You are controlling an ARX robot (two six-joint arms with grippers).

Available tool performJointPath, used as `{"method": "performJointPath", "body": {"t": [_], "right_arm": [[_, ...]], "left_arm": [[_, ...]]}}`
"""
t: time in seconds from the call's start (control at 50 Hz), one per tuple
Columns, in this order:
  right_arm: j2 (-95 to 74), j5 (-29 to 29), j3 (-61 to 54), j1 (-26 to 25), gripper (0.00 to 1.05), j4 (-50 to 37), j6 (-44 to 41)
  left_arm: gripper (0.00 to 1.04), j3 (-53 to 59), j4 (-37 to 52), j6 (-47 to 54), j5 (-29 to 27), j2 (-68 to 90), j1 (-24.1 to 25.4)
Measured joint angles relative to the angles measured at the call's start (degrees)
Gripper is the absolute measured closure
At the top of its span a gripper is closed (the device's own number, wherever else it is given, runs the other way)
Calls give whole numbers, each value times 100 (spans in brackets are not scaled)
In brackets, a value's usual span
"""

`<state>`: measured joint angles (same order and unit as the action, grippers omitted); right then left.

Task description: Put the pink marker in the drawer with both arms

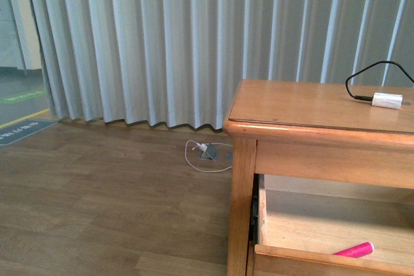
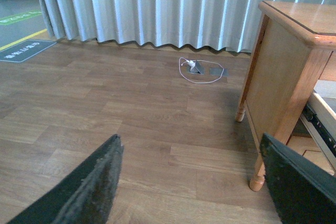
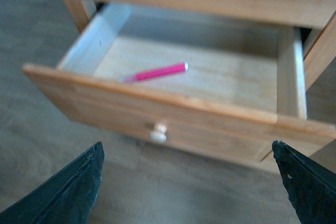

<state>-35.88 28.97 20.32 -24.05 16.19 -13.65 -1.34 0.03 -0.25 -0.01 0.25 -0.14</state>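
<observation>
One pink marker (image 3: 157, 72) lies flat on the pale floor of the pulled-out drawer (image 3: 157, 103), slanted, with one end near the front wall. The right wrist view is blurred, so it may or may not touch that wall. A round knob (image 3: 157, 132) sits on the drawer's front panel. The right gripper (image 3: 186, 148) hangs in front of that panel, jaws spread wide and empty. The left gripper (image 2: 190, 140) is likewise wide apart and holds nothing, over the wooden floor beside the table (image 1: 291, 105). On the tabletop rests a white adapter (image 1: 387, 100) with a black cable.
</observation>
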Motion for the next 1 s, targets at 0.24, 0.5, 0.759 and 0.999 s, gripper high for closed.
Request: {"method": "performJointPath", "body": {"t": [0.24, 0.5, 0.759, 0.999], "right_arm": [[-1963, -608, -2, 461, 8, -527, -859], [-3731, -1408, 111, 1252, 8, -2105, -315], [-5313, -1969, 721, 1735, 8, -3458, 485], [-6258, -2282, 1250, 1895, 8, -4522, 1084]], "left_arm": [[6, 0, 0, 2, 0, 0, 0], [6, 0, 0, 2, 0, 0, 0], [6, 0, 0, 2, 0, 0, 0], [6, 0, 0, 2, 0, 0, 0]]}}
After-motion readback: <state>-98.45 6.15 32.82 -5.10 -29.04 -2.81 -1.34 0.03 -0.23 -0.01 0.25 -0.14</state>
